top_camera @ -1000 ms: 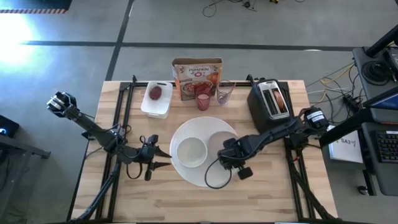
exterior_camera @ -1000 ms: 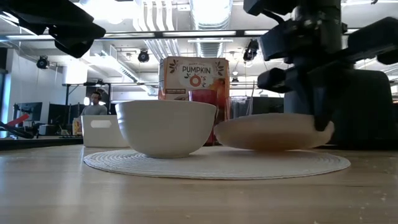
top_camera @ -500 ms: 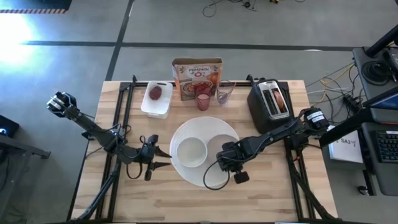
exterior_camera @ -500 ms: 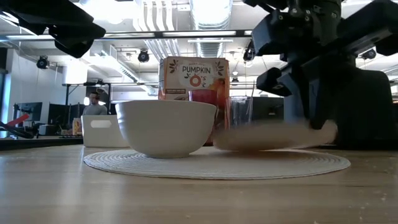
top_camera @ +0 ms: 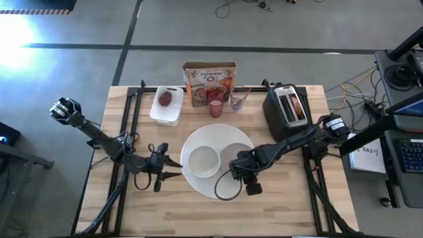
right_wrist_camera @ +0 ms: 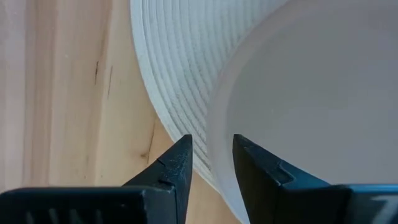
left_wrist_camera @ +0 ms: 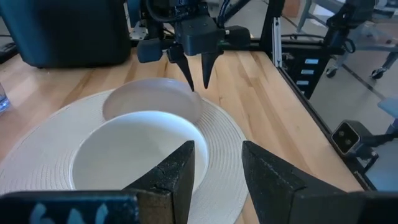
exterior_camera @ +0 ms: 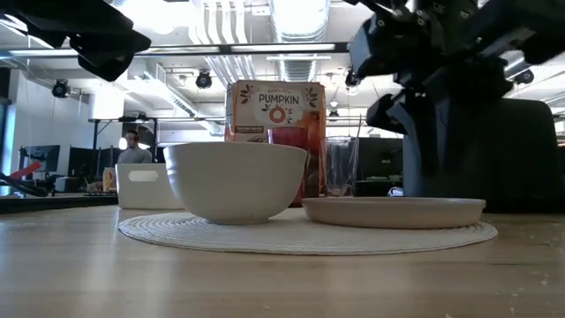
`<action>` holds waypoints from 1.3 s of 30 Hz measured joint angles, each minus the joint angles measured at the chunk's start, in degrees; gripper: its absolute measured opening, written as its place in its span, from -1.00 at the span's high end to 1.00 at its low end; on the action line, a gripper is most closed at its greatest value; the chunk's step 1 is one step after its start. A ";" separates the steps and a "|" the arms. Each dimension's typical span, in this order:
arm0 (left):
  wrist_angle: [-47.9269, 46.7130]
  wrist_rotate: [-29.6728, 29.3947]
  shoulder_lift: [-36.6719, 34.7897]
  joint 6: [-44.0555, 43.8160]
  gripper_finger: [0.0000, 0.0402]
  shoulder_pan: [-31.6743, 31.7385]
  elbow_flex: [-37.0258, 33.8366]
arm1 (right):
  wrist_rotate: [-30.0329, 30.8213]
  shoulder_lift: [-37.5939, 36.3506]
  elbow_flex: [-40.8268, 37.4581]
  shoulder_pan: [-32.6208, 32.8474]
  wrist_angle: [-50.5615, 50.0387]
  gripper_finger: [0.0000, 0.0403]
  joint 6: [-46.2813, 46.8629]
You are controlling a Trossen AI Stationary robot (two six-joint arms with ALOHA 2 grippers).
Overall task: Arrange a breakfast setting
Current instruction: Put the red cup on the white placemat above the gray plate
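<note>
Right gripper (top_camera: 246, 180) stands over the near right part of the big plate (top_camera: 198, 140), its fingers a narrow gap apart and pointing down at the rim of the small plate (exterior_camera: 393, 211). It has hold of nothing. The small plate lies flat on the big plate, just beside the bowl (exterior_camera: 236, 180), which sits on the big plate's left half. The wrist camera on that arm shows one dark finger (right_wrist_camera: 180, 163) over the ribbed rim of the big plate and the other over the small plate's edge.

Left gripper (top_camera: 162, 170) waits well above the table (top_camera: 297, 205) just left of the big plate, fingers parted, empty, aimed toward the bowl.

At the back of the table: the dark-red fruit (top_camera: 165, 98) lies in the white tray (top_camera: 158, 114), the pink cup (top_camera: 215, 106) stands in front of the cereal box (top_camera: 209, 80), the clear glass (top_camera: 238, 98) is just right of the cup, and the bread ring (top_camera: 299, 106) sits in a slot of the toaster (top_camera: 278, 111)
</note>
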 joint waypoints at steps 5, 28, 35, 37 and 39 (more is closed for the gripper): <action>0.48 -2.48 0.00 0.12 0.41 0.00 0.00 | 2.92 -0.02 4.69 -2.86 -7.99 0.55 -3.15; 7.42 -28.95 -0.02 -13.41 0.41 1.38 1.26 | 27.72 -0.13 15.40 -21.20 -16.63 0.61 -29.83; 5.47 -29.28 -0.02 -9.54 0.41 3.00 5.98 | 26.32 -0.13 15.53 -24.66 -6.11 0.61 -43.87; 4.38 -30.72 -0.02 -8.67 0.41 3.04 7.37 | 25.09 -0.13 15.58 -25.42 -2.84 0.61 -46.79; 3.23 -32.67 0.00 -8.50 0.41 3.04 8.38 | 24.08 -0.25 15.58 -25.96 -0.80 0.61 -48.01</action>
